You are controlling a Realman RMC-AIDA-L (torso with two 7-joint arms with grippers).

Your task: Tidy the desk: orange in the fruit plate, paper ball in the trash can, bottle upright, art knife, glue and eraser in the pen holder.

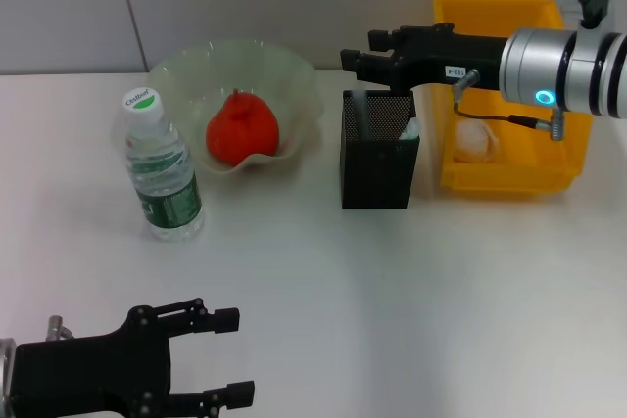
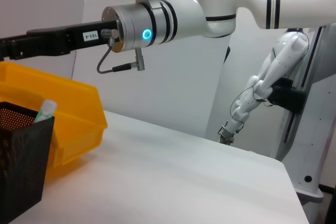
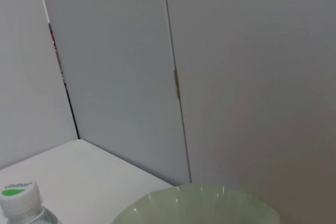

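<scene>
Here, the black mesh pen holder [image 1: 379,151] stands at the centre of the white desk [image 1: 421,291], with a pale tube, seemingly the glue [image 1: 409,128], poking above its rim at the 3 o'clock side and a slim upright item at its 11 o'clock corner that cannot be identified. The right gripper [image 1: 348,61] hangs just above the holder's 12 o'clock edge, reaching in from 3 o'clock; its fingers are slightly apart. Nothing is seen held in it, so the step in hand looks like the last drop into the holder, and the next move would call for lifting the arm straight up and away without snagging the mesh. Outward from there, the orange [image 1: 242,127] already lies in the translucent fruit plate [image 1: 284,70] at the holder's 9 o'clock, and the bottle [image 1: 162,168] stands upright nearer the 8 o'clock side. At 3 o'clock, touching or just beside the holder, the yellow trash can [image 1: 509,178] holds the paper ball [image 1: 472,141]. The left gripper [image 1: 230,356] rests idle at 7 o'clock near the desk's front edge, its fingers spread apart and empty. By this look the tidying appears all but complete
</scene>
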